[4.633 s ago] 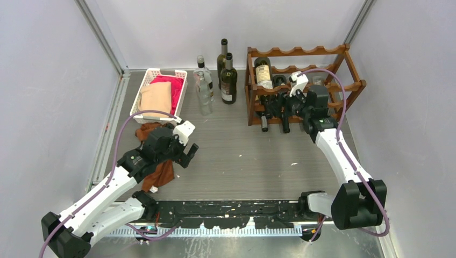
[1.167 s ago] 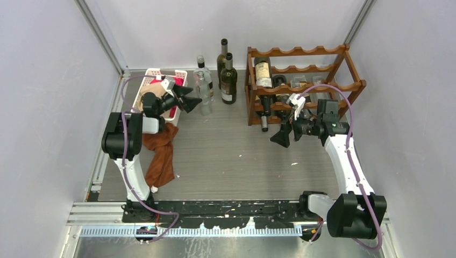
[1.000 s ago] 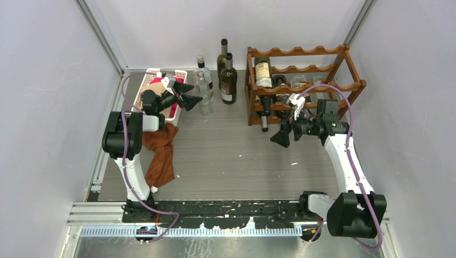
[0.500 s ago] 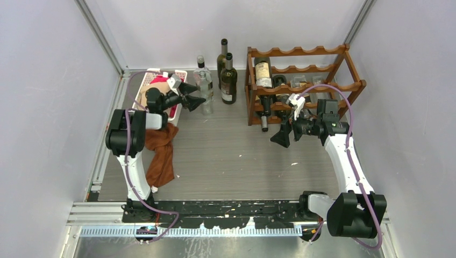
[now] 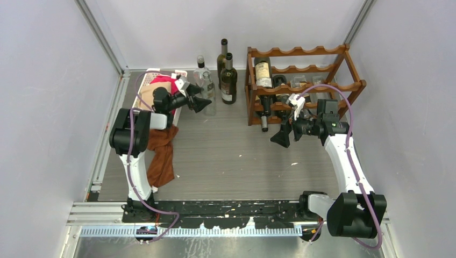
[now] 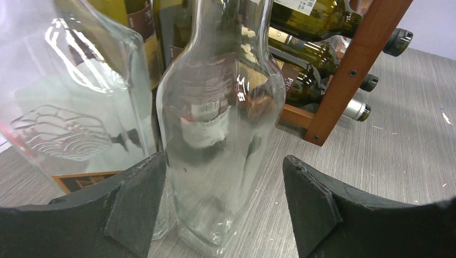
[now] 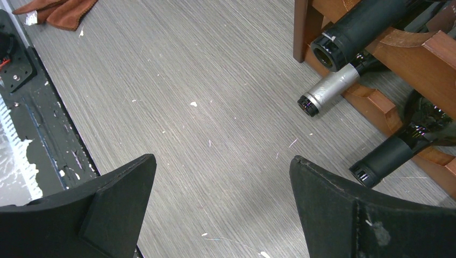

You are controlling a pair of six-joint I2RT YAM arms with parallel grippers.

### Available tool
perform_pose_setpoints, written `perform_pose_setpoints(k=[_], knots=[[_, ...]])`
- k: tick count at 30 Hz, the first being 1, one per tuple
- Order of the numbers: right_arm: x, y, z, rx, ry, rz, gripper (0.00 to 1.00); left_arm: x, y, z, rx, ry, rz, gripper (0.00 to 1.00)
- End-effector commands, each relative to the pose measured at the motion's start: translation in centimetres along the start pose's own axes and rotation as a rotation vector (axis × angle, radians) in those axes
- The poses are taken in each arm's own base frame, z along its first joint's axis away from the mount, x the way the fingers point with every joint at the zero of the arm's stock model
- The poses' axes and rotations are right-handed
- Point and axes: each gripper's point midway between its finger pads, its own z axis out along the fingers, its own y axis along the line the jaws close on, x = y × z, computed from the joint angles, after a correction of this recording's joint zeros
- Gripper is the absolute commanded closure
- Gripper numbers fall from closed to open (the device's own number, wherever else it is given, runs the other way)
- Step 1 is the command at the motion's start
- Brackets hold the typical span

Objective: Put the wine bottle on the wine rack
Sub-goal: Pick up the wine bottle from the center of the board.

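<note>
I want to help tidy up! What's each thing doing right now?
Left gripper: open, straddling the clear bottle.
Clear bottle: standing upright.
Right gripper: open, empty.
Wine rack: several bottles lying in it.
Dark bottles: two, standing upright.
Basket: holds clothes.

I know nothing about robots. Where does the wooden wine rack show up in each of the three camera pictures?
Top external: the wine rack stands at the far right of the table, near the back wall.
Left wrist: upper right, with one slanting post of the wine rack in view.
Right wrist: upper right corner, only the lower rails of the wine rack.
Shared landmark: the silver-foiled bottle neck poking from the bottom tier.
</note>
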Motion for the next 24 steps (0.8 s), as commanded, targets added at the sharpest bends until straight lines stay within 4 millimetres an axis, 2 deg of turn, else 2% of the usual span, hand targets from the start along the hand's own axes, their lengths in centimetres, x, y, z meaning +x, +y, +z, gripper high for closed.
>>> perform_pose_setpoints(k=[1, 5, 9, 17, 20, 24], knots=[[-1.0, -0.3, -0.2, 0.005, -0.023, -0.041, 0.00, -1.1, -0.7, 0.8, 0.022, -0.020, 0.076, 0.21], [-1.1, -0.3, -0.3, 0.006, -0.025, -0.044, 0.00, -1.0, -1.9, 0.8, 0.053, -0.014, 0.077, 0.22], [-1.0, -0.3, -0.2, 0.005, -0.023, -0.043, 0.00, -1.1, -3.1, 0.6, 0.068, -0.014, 0.065, 0.28], [-1.0, -0.3, -0.2, -0.001, -0.020, -0.038, 0.00, -1.4, -5.5, 0.1, 0.095, -0.015, 0.066, 0.29], [-1.0, -0.3, -0.2, 0.000, -0.018, -0.037, 0.00, -1.3, -6.6, 0.0, 0.111, -0.011, 0.058, 0.34], [-1.0, -0.3, -0.2, -0.002, -0.018, -0.035, 0.00, -1.8, -7.5, -0.4, 0.073, -0.021, 0.068, 0.35]])
